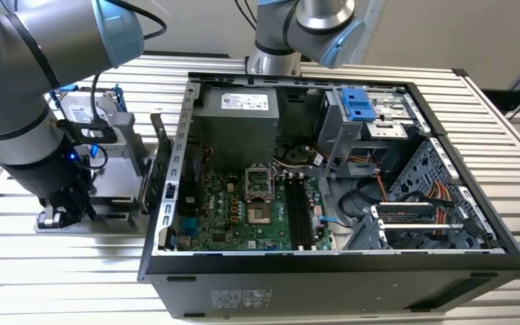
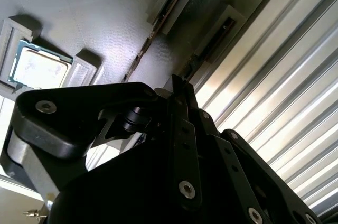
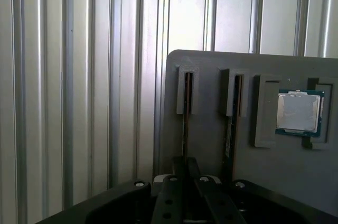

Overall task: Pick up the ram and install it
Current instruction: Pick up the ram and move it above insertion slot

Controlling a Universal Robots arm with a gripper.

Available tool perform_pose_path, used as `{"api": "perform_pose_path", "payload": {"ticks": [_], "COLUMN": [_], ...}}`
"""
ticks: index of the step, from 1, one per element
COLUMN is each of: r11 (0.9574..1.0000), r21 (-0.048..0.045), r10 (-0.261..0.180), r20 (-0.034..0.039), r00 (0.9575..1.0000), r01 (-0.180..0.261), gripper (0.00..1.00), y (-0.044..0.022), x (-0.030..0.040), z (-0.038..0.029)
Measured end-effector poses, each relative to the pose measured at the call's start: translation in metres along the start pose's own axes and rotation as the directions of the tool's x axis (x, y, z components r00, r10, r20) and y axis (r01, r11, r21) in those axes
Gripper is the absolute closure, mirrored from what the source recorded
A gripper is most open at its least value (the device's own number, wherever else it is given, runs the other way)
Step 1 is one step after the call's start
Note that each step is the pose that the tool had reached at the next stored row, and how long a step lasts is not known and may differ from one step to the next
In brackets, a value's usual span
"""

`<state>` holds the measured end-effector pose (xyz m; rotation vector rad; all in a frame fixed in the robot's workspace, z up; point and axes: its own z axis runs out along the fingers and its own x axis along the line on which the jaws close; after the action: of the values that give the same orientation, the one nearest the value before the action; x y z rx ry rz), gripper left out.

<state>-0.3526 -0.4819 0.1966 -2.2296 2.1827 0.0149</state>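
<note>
In both wrist views the ram (image 3: 186, 123) (image 2: 207, 48) stands on edge in a slot of a grey holder plate (image 3: 211, 60), the slot farther from a processor chip (image 3: 298, 110). My gripper (image 3: 185, 165) (image 2: 178, 87) sits on the line of that stick with its fingers drawn close together on it. In the exterior view the gripper (image 1: 61, 218) is low over the holder (image 1: 106, 203) at the exterior view's left, beside the open computer case (image 1: 332, 271). The long black memory slots (image 1: 300, 210) lie on the motherboard inside the case.
A second stick (image 3: 231, 134) stands in the neighbouring holder slot. A silver hard drive (image 1: 84, 108) stands behind the arm. The case's side wall (image 1: 174, 169) rises between holder and motherboard. A ribbed metal table (image 1: 61, 284) lies all around.
</note>
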Motion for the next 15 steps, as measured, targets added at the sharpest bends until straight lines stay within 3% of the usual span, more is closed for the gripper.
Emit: {"api": "perform_pose_path", "payload": {"ticks": [15], "r11": [1.0000], "r21": [-0.0004], "r10": [0.000], "r20": [-0.0004], "r00": [1.0000], "r01": [0.000], "gripper": [1.00], "y": [0.0000], "x": [-0.0002], "z": [-0.0113]}}
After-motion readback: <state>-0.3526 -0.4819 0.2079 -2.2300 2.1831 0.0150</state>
